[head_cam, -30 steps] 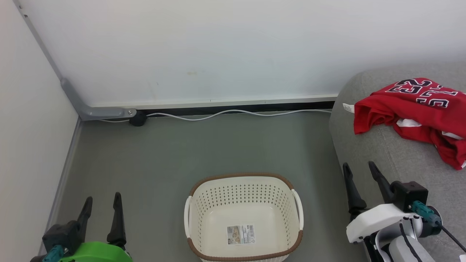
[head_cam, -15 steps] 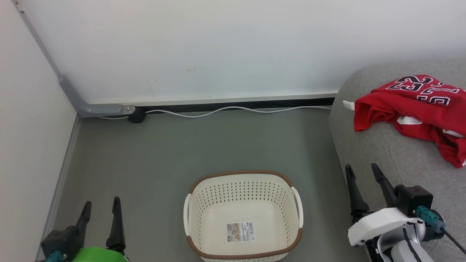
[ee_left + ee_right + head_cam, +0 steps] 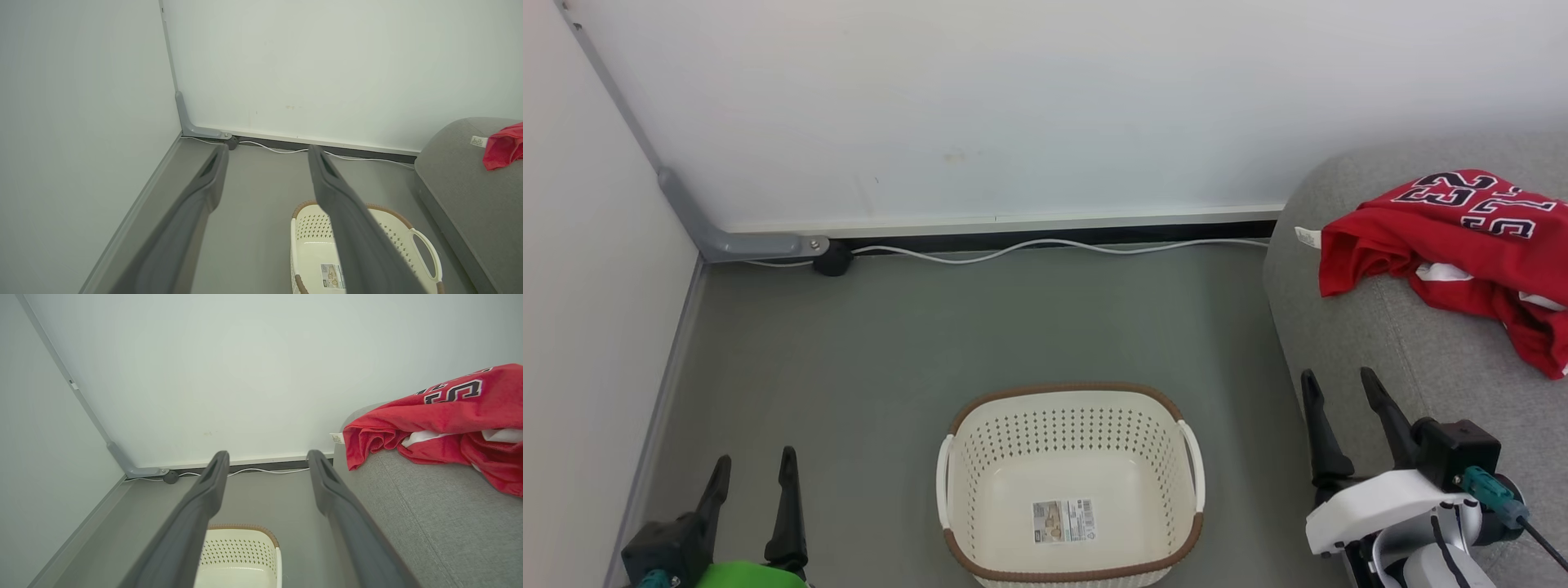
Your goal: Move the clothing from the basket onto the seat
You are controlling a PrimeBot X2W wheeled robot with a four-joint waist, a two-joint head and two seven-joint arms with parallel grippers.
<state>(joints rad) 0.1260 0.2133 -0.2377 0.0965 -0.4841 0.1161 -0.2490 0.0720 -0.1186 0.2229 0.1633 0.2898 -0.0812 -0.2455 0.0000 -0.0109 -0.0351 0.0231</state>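
Note:
The red clothing (image 3: 1454,245) lies crumpled on the grey seat (image 3: 1429,367) at the right, black white-edged numerals facing up; the right wrist view also has the clothing (image 3: 441,416) on the seat (image 3: 441,522). On the floor at centre stands the cream basket (image 3: 1070,425) with a brown rim, holding nothing but a label on its bottom. My left gripper (image 3: 753,467) is open at the lower left, well left of the basket. At the seat's left edge, my right gripper (image 3: 1339,384) is open with nothing between its fingers.
A white cable (image 3: 1045,247) runs along the baseboard at the back wall. A grey bracket (image 3: 735,243) sits in the corner where the left wall meets it. Grey floor (image 3: 980,327) spreads between the basket and the wall.
Both grippers have sunk slightly lower in the head view, which has itself shifted a little. Clothing and basket stay where they were.

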